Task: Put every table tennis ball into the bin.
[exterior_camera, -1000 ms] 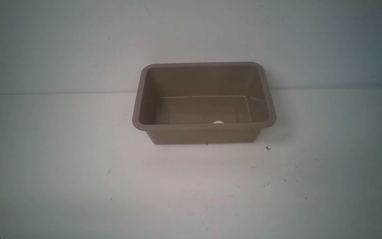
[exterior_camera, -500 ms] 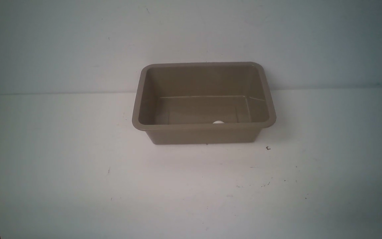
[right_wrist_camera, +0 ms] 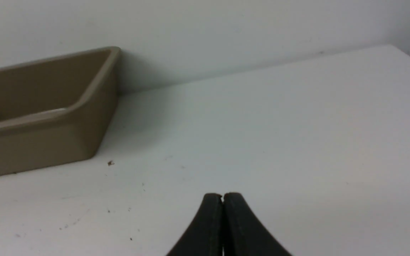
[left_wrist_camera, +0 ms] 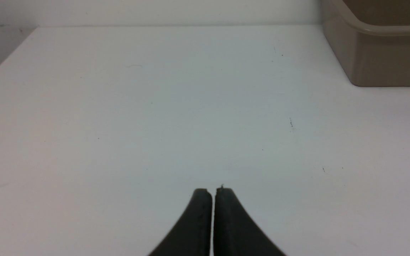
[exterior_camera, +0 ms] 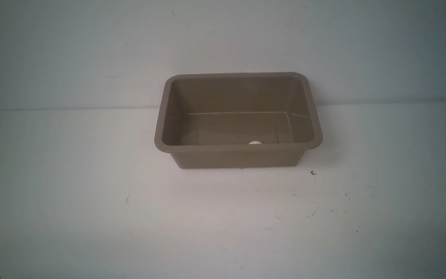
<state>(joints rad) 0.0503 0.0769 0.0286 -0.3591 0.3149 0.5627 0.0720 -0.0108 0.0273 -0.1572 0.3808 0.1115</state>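
In the front view, the rectangular taupe-brown plastic bin (exterior_camera: 238, 120) with the flared rim stands on the white counter (exterior_camera: 91, 201), close to the pale wall. The small white matte table tennis ball (exterior_camera: 254, 142) lies inside it, on the floor of the bin just behind the near wall; only its top shows. Only a dark tip of the left tool appears in this view, at the bottom left corner, and no other ball lies on the counter.

In the left wrist view, the left tool (left_wrist_camera: 214, 192) is clenched, its two dark fingers pressed together with nothing between them. The bin (left_wrist_camera: 379, 53) stands ahead of it and off to one side, well apart.

In the right wrist view, the right tool (right_wrist_camera: 222, 197) is also clenched and holds nothing. The bin (right_wrist_camera: 41, 135) is ahead of it on the other side, also well apart.

I judge that the placing step is finished, because the only visible ball is already in the bin. The next move probably calls only for both arms to rest away from the bin.
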